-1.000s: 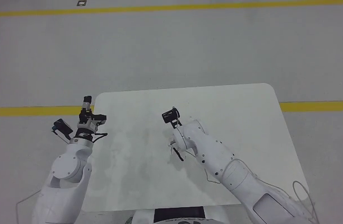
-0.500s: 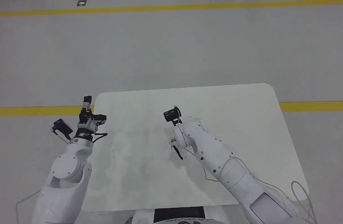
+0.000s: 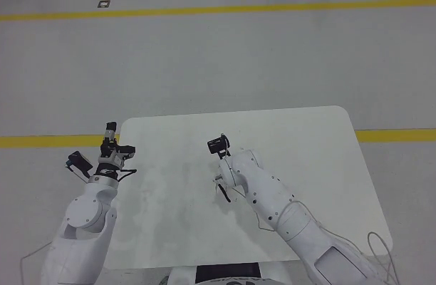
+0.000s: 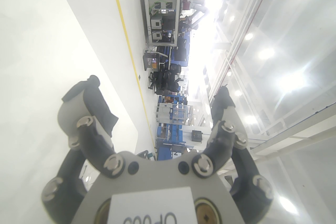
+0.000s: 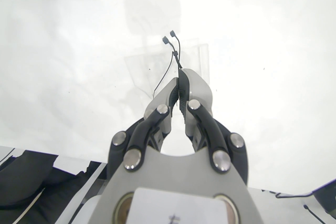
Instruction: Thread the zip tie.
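Right arm bends low over the table (image 3: pixel 310 142), gripper (image 5: pixel 179 78) pinching black zip ties (image 5: pixel 175 53); left gripper (image 4: pixel 157 88) hovers at the table's edge, fingers spread wide.

Black zip ties (image 5: pixel 172 33). White counter (image 3: pixel 303 142), faintly smudged grey. Pale grey floor (image 3: pixel 204 64) crossed by yellow stripes (image 3: pixel 204 10). Silver-grey fingers (image 5: pixel 199 86), black on their inner faces.

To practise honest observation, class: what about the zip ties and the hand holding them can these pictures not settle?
Right wrist view: whether the zip ties are threaded together; strands overlap, too thin.
Right wrist view: the ties' gripped ends, hidden between the right hand's shut pads.
Top view: the ties, too small beside the right arm.
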You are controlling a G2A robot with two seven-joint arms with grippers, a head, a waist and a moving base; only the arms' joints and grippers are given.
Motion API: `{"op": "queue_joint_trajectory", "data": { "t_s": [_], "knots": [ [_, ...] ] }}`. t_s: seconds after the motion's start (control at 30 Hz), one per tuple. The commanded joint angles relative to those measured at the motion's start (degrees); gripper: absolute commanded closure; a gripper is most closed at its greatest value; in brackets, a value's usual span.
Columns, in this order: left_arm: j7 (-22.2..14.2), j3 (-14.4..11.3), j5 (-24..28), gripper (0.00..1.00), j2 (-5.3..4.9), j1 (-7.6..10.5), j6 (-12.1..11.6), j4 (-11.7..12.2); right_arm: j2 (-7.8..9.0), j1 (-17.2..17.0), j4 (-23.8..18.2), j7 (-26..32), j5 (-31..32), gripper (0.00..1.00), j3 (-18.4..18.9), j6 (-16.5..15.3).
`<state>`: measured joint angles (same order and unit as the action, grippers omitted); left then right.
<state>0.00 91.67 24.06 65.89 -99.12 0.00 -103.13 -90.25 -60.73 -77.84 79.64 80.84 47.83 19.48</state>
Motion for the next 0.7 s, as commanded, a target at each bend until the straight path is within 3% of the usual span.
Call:
{"op": "queue_joint_trajectory", "data": {
  "t_s": [0.0,0.27,0.37,0.67],
  "knots": [
    [0.0,0.0,0.0,0.00,0.00,0.00,0.0,0.0,-0.18,-0.1,0.4,0.0,0.1,1.00,0.1,0.0],
    [0.0,0.0,0.0,0.00,0.00,0.00,0.0,0.0,-0.89,0.3,2.6,0.0,-0.5,1.00,-0.1,0.0],
    [0.0,0.0,0.0,0.00,0.00,0.00,0.0,0.0,-1.09,0.5,3.0,0.0,-0.7,0.93,-0.1,0.0],
    [0.0,0.0,0.0,0.00,0.00,0.00,0.0,0.0,-1.48,0.6,4.0,0.0,-0.7,0.93,0.1,0.0]
  ]
}}
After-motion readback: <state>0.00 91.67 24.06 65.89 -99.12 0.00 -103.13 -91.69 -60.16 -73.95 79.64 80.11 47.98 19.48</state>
